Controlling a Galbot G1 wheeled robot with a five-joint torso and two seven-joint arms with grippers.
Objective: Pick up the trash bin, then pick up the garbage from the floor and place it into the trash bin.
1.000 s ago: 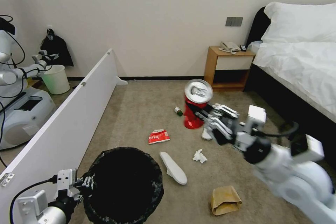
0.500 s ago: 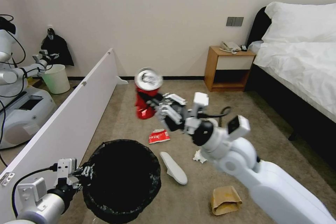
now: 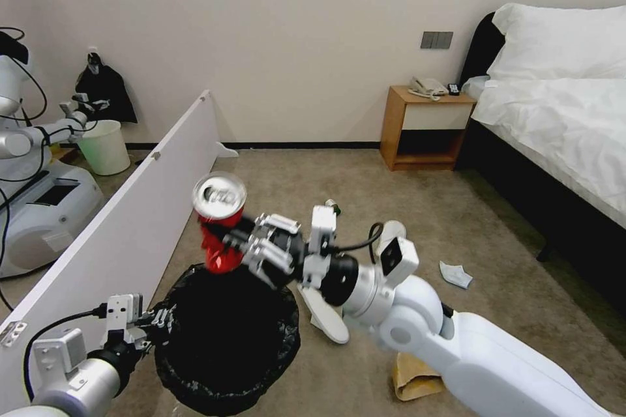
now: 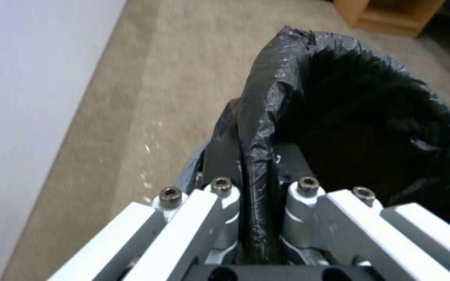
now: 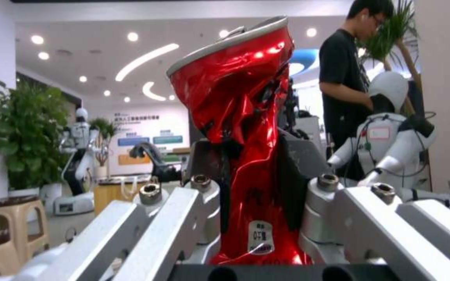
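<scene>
Right gripper [image 3: 236, 249]: we see it clamped on the crushed red can [image 3: 219, 225], held above the far rim of the bin.
Left gripper [image 4: 256, 183]: pinching the bin's [image 3: 228, 339] black-bagged rim.
Floor: slipper [image 3: 324, 315], paper bag [image 3: 411, 378], probably a tissue [image 3: 455, 273].

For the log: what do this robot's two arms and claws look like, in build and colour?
Both arms are glossy white with rounded joints and black collars at the wrists. Each claw, left claw and right claw, has silver-grey metal linkage fingers with dark hex bolts on a black base. Black cables loop beside both wrists, which carry white box-shaped modules.
</scene>
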